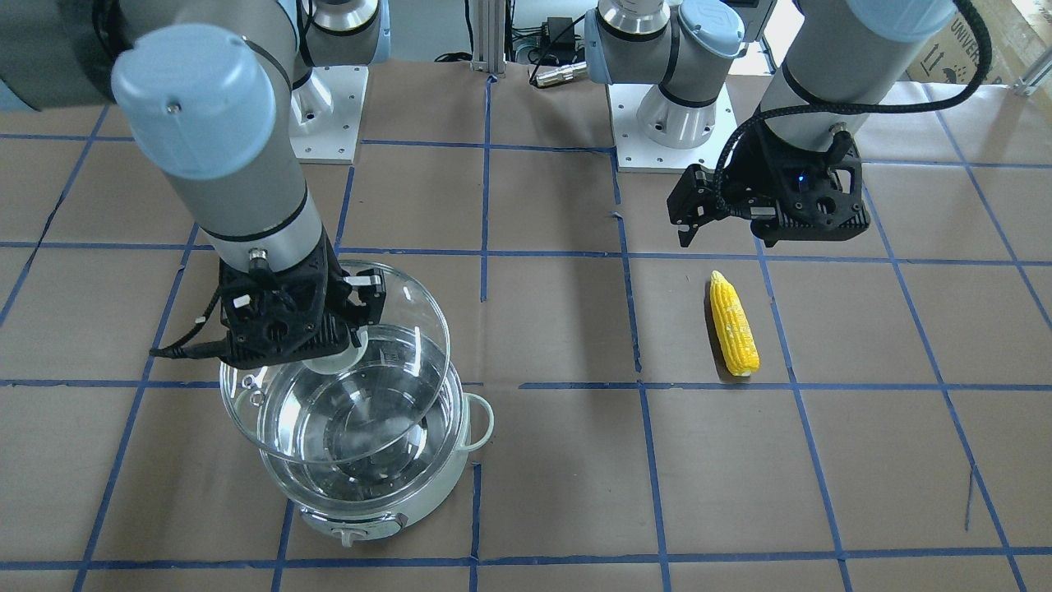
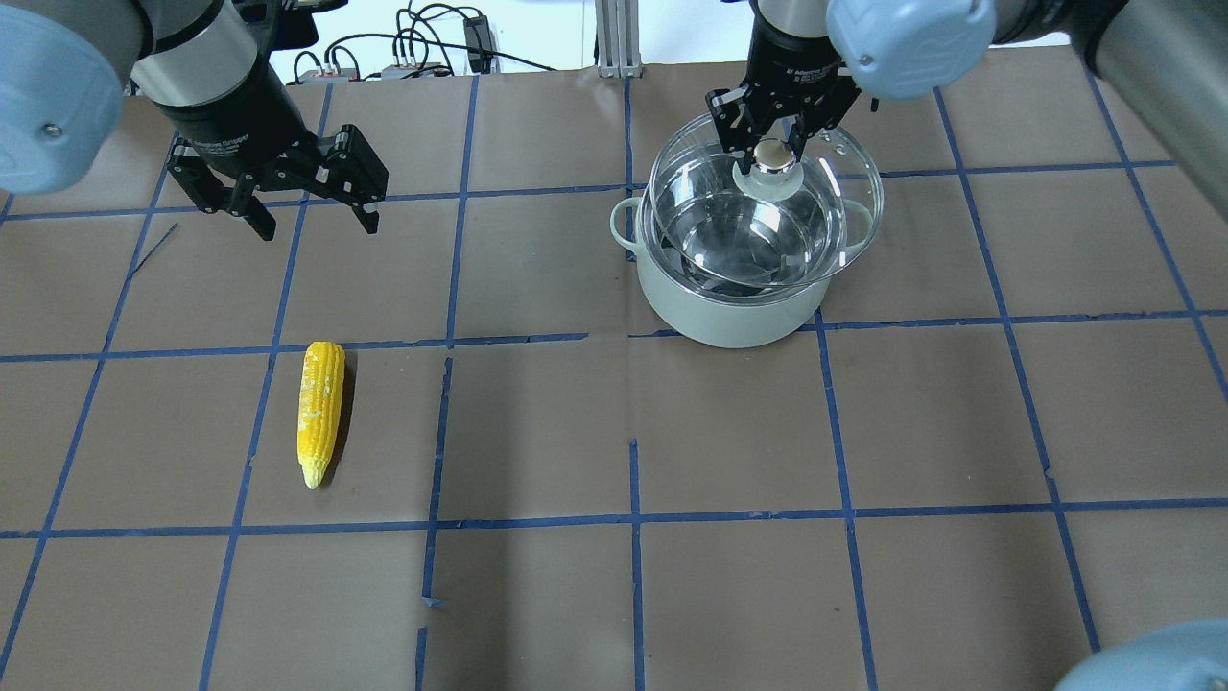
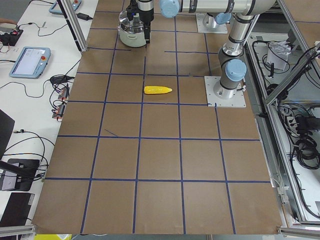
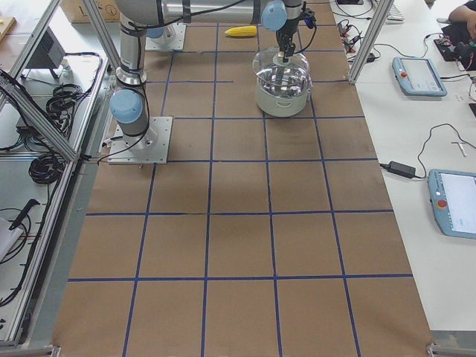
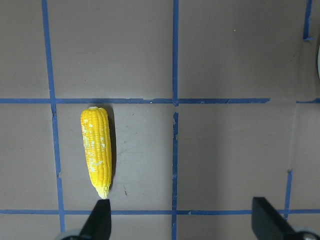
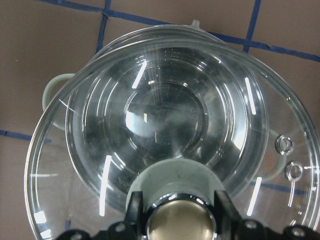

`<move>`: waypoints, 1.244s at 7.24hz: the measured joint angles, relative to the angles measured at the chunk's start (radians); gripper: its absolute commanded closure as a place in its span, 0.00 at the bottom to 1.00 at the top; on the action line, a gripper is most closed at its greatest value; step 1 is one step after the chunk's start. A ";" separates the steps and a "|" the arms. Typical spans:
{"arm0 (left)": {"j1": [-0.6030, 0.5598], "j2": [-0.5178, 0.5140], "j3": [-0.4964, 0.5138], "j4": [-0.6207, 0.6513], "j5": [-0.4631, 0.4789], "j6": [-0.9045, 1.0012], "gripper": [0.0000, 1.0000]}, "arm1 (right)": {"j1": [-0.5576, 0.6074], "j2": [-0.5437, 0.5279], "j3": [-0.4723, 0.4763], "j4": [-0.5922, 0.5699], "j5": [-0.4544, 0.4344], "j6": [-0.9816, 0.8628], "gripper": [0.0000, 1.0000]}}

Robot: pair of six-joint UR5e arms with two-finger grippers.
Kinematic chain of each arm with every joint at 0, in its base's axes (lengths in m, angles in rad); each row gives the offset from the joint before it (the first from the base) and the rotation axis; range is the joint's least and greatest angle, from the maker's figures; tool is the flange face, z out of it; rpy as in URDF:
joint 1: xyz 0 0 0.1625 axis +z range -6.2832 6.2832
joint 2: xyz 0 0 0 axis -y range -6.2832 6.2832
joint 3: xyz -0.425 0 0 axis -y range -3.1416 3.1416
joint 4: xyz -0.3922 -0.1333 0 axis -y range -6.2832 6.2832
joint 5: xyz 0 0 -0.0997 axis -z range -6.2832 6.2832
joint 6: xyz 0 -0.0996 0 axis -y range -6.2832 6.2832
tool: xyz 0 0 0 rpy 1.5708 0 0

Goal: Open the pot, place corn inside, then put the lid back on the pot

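The pale mint pot (image 2: 729, 317) stands on the table at the right of the overhead view, its steel inside showing. My right gripper (image 2: 772, 155) is shut on the knob (image 6: 175, 215) of the clear glass lid (image 2: 835, 173). It holds the lid tilted just over the pot's mouth and shifted toward the near side. In the front view the lid (image 1: 415, 329) hangs above the pot (image 1: 370, 510). The yellow corn (image 2: 320, 411) lies on the table at the left, tapered end toward the robot. My left gripper (image 2: 317, 228) is open and empty, above the table near the corn (image 5: 96, 151).
Brown paper with a blue tape grid covers the table (image 2: 633, 576). The two arm base plates (image 1: 329, 107) (image 1: 674, 140) sit at the robot's edge, with cables behind them. Teach pendants (image 4: 420, 74) lie on a side table past the pot.
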 measured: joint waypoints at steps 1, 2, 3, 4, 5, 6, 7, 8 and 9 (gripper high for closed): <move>0.021 -0.006 -0.024 0.001 0.000 0.027 0.00 | -0.009 -0.046 -0.003 0.061 -0.001 -0.009 0.72; 0.053 -0.018 -0.066 0.019 0.000 0.066 0.00 | -0.027 -0.108 0.018 0.104 -0.001 -0.023 0.72; 0.089 -0.030 -0.124 0.078 -0.001 0.116 0.00 | -0.052 -0.178 0.063 0.129 -0.002 -0.033 0.72; 0.131 -0.046 -0.194 0.170 -0.001 0.179 0.00 | -0.075 -0.240 0.123 0.136 -0.001 -0.039 0.72; 0.185 -0.066 -0.279 0.270 -0.002 0.236 0.00 | -0.093 -0.285 0.186 0.132 0.001 -0.042 0.72; 0.233 -0.090 -0.366 0.383 -0.003 0.284 0.00 | -0.102 -0.317 0.227 0.130 0.002 -0.042 0.72; 0.262 -0.120 -0.434 0.492 -0.004 0.318 0.00 | -0.109 -0.333 0.245 0.129 0.003 -0.042 0.72; 0.274 -0.149 -0.476 0.554 -0.012 0.331 0.00 | -0.115 -0.339 0.251 0.129 0.008 -0.040 0.72; 0.278 -0.176 -0.499 0.582 -0.025 0.337 0.00 | -0.117 -0.341 0.254 0.129 0.009 -0.038 0.73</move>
